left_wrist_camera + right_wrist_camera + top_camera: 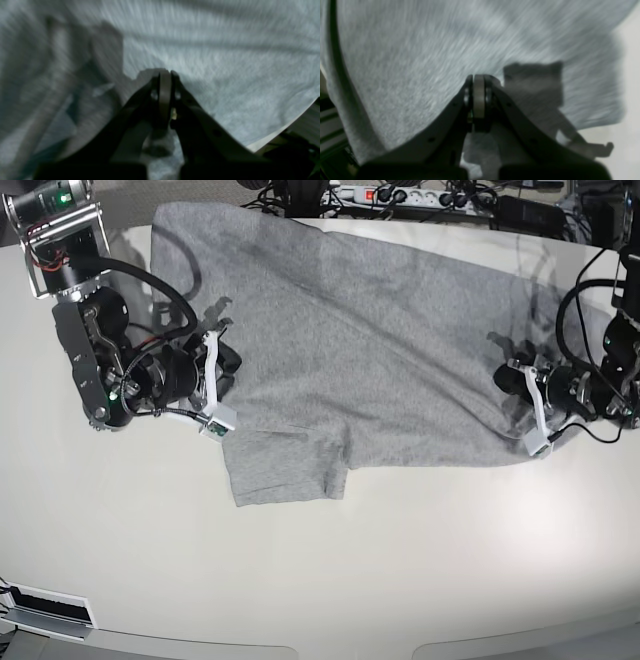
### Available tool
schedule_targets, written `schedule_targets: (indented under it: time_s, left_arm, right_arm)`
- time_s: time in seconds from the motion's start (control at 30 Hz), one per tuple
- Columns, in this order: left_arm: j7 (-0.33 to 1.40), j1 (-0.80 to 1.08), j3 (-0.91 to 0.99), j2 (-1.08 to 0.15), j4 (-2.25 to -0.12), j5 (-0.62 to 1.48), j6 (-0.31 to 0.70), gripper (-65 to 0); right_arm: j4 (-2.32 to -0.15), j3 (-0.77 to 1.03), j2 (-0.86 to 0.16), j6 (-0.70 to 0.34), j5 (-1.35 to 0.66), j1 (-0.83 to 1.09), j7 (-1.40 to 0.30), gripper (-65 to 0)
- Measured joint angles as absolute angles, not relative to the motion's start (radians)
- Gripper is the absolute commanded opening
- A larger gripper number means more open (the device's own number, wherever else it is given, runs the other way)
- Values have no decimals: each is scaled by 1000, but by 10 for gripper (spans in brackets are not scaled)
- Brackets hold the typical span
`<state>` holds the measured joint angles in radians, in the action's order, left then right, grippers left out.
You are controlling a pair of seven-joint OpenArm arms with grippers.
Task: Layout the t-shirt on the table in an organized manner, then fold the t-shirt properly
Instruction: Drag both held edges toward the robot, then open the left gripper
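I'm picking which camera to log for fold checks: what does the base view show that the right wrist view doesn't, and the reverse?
Only the base view shows the whole t-shirt spread plain side up on the table, one sleeve pointing toward the near edge, plus the left gripper at the opposite side. Only the right wrist view shows the right gripper closed on a fold of fabric up close. Both show the grey shirt and pale table.

Power strip [395, 195] and tangled cables [520, 205] along the far edge.
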<state>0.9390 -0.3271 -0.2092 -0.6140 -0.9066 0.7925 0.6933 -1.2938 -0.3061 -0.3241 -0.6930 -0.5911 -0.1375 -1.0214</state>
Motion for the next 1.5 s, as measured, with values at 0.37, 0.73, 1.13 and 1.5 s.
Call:
schedule_targets:
  time_s: [0.37, 0.73, 1.13, 1.5]
  left_arm:
    - [493, -219, -202, -598, -917, 502, 717, -650]
    - [411, -380, -209, -490, -899, 276, 499, -650]
    - [846, -583, -210, -575, -925, 646, 696, -650]
    - [893, -228, -215, -815, -1398, 772, 695, -650]
  right_arm:
    - [-1298, -305, -318, -628, -332, -66, -763, -650]
    - [-1293, -307, -326, -343, -119, -197, -734, -650]
    - [-1352, -306, -414, -623, -480, -355, -938, -650]
    - [-1758, -308, -599, -694, -731, -46, -1024, -650]
